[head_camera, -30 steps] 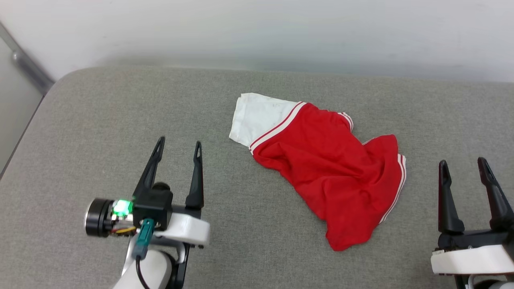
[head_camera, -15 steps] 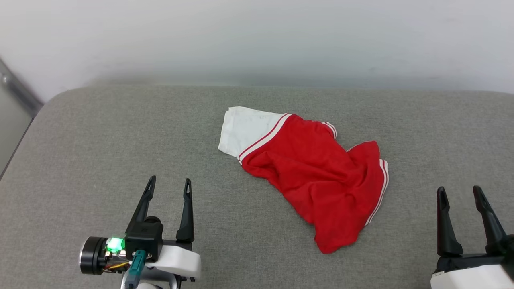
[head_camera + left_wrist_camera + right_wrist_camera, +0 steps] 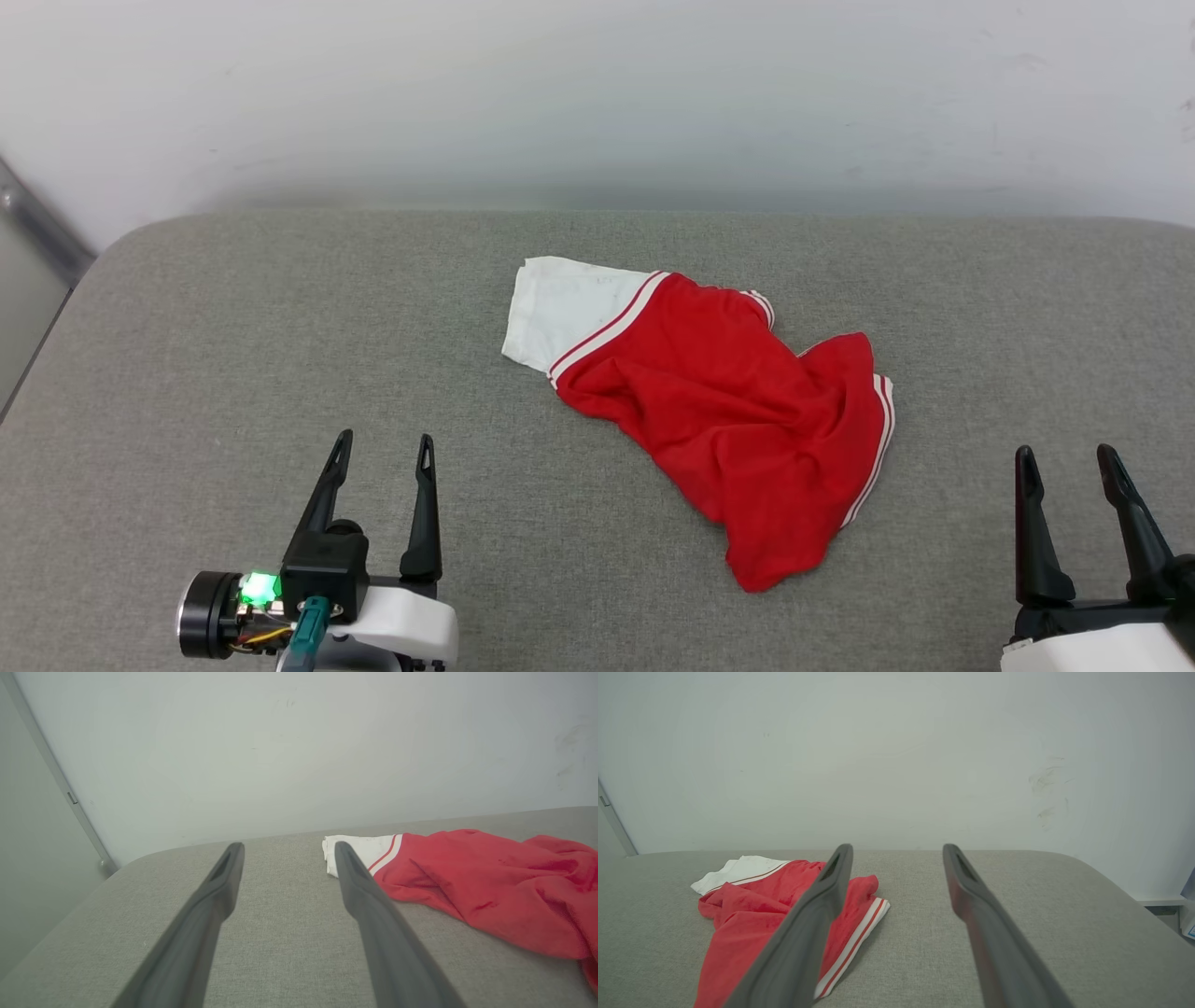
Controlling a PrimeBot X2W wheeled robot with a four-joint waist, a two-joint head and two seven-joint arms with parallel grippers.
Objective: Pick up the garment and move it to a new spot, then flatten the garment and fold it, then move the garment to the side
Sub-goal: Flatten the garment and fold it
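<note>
The garment lies crumpled in a heap on the grey padded table, red with one white sleeve at its upper left and white striped trim on the right edge; its chest print is hidden. It also lies to the right in the left wrist view and to the left in the right wrist view. My left gripper is open at the lower left, well clear of the garment. My right gripper is open at the lower right, just beyond the striped edge. Nothing is between either pair of fingers.
A pale wall rises right behind the table's far edge. A grey vertical frame stands off the table's left side. The table's rounded right corner drops off beside a small ledge. Bare grey surface stretches left and right of the garment.
The head camera has tilted, so the whole scene sits lower in the picture. Both grippers show lower and nearer the bottom edge than before. The garment keeps the same shape and place on the table.
</note>
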